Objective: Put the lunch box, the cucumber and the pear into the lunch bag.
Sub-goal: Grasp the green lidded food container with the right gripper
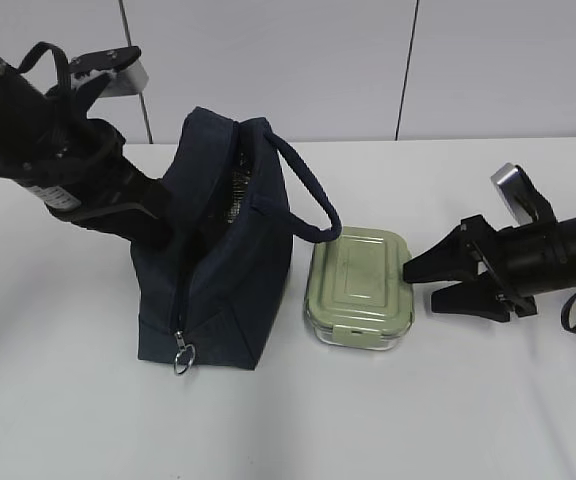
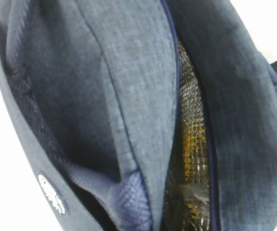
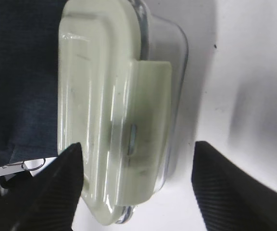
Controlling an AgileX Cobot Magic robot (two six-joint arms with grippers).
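The navy lunch bag [image 1: 218,270] stands upright left of centre, its top open and silver foil lining [image 2: 191,144] showing. My left gripper [image 1: 168,225] is pressed against the bag's left side; its fingers are hidden by fabric. A yellowish patch shows on the foil inside; I cannot tell what it is. The lunch box [image 1: 358,285] with its sage-green lid sits on the table right of the bag. My right gripper [image 1: 420,285] is open at the box's right end, its jaws either side of the clip end [image 3: 148,125], not touching. Cucumber and pear are out of view.
The white table [image 1: 448,410] stretches in front and to the right. The bag's loop handle [image 1: 308,190] arches over towards the lunch box. The zipper's metal ring pull [image 1: 182,355] hangs at the bag's front bottom and shows in the right wrist view [image 3: 32,165].
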